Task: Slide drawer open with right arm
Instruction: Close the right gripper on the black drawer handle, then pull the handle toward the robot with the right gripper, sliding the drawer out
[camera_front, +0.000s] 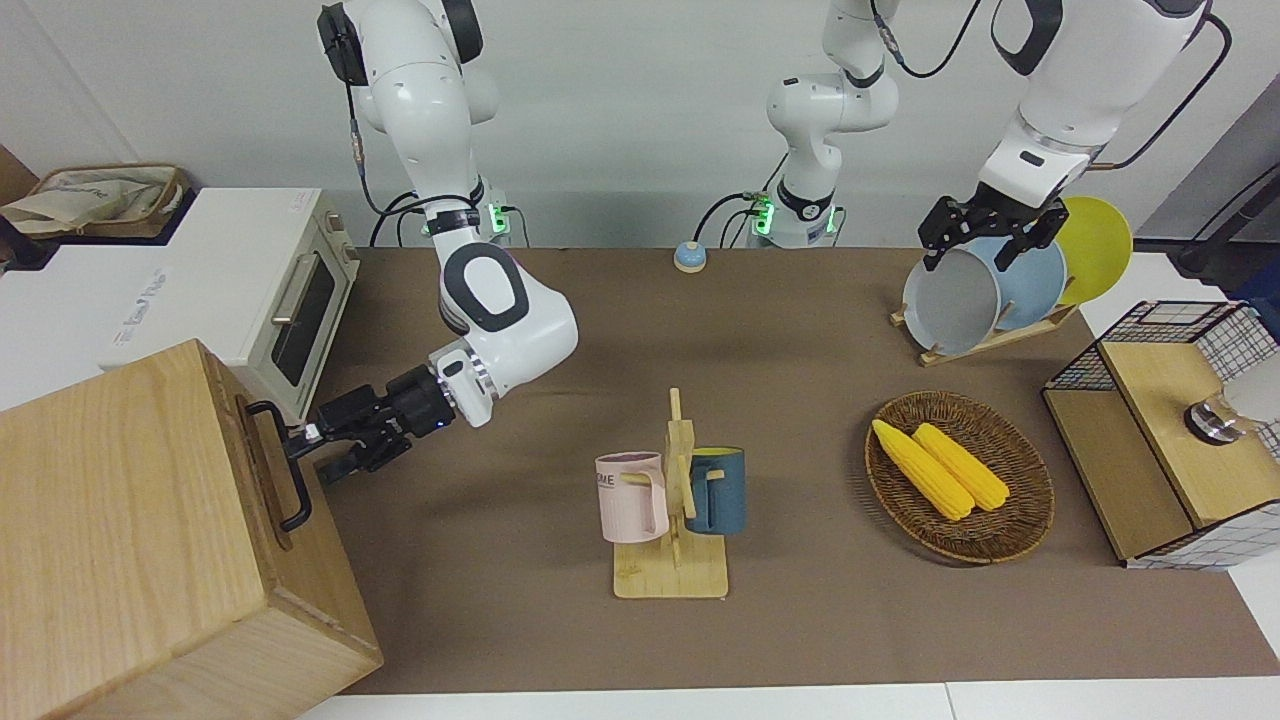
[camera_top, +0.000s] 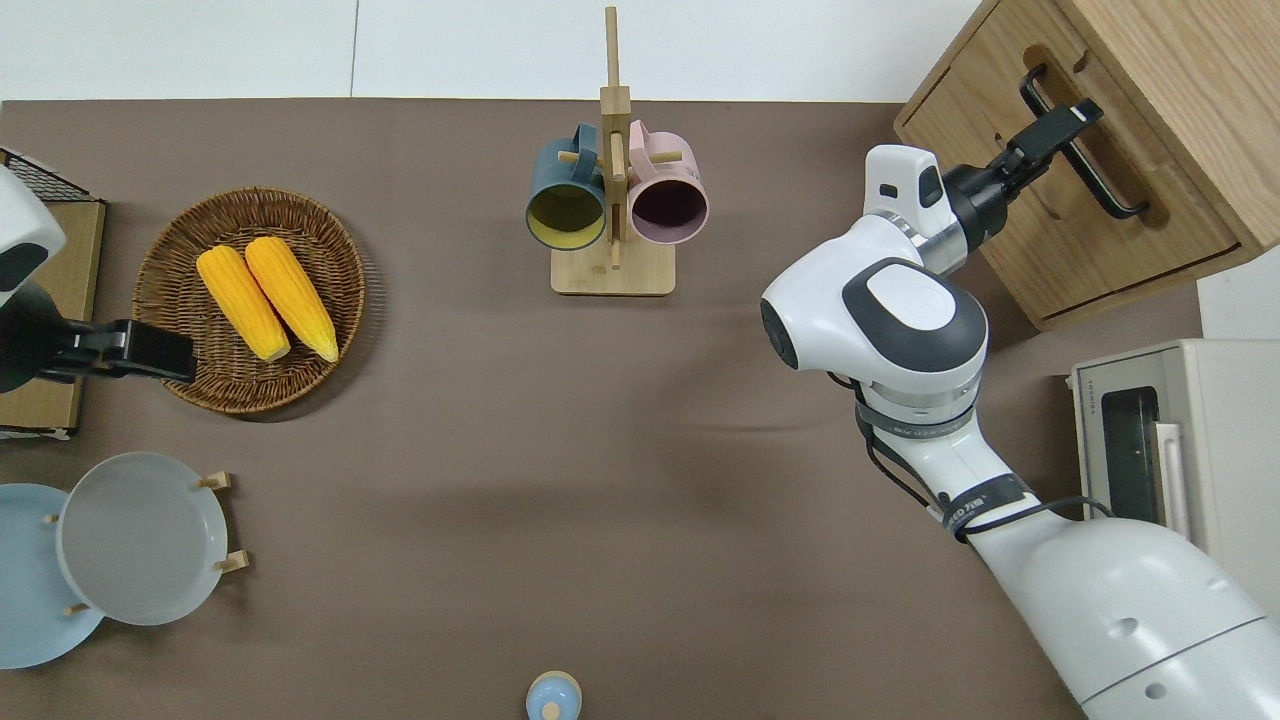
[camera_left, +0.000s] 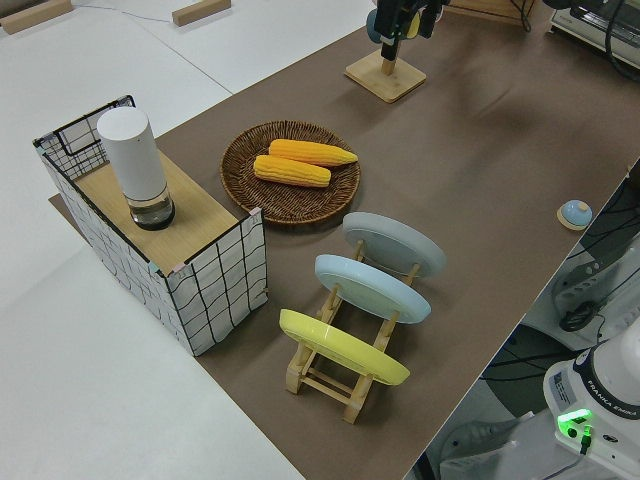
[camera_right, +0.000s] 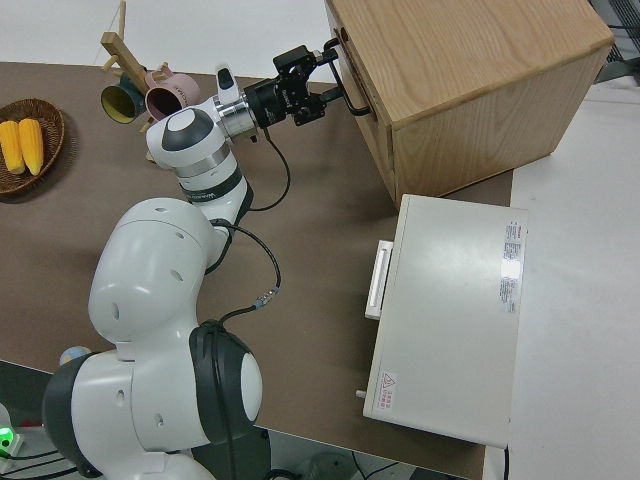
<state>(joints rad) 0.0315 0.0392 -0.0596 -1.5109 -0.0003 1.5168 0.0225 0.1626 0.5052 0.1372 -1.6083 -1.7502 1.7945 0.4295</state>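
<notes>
The drawer (camera_top: 1100, 235) sits flush in the front of the pale-wood cabinet (camera_front: 120, 540) at the right arm's end of the table. Its black loop handle (camera_front: 290, 490) runs across the drawer front. My right gripper (camera_front: 315, 452) reaches sideways to that handle. Its fingers stand open, one above and one below the bar near the middle of the handle (camera_top: 1085, 165). The overhead view shows the upper finger (camera_top: 1058, 125) lying over the bar. In the right side view the right gripper (camera_right: 322, 78) meets the handle (camera_right: 352, 95). My left arm is parked, its left gripper (camera_front: 975, 250) open.
A white toaster oven (camera_front: 250, 290) stands beside the cabinet, nearer to the robots. Mid-table is a mug tree (camera_front: 672, 500) with two mugs. A wicker basket (camera_front: 1020, 520) of corn, a plate rack (camera_front: 990, 290) and a wire-and-wood rack (camera_front: 1170, 440) fill the left arm's end.
</notes>
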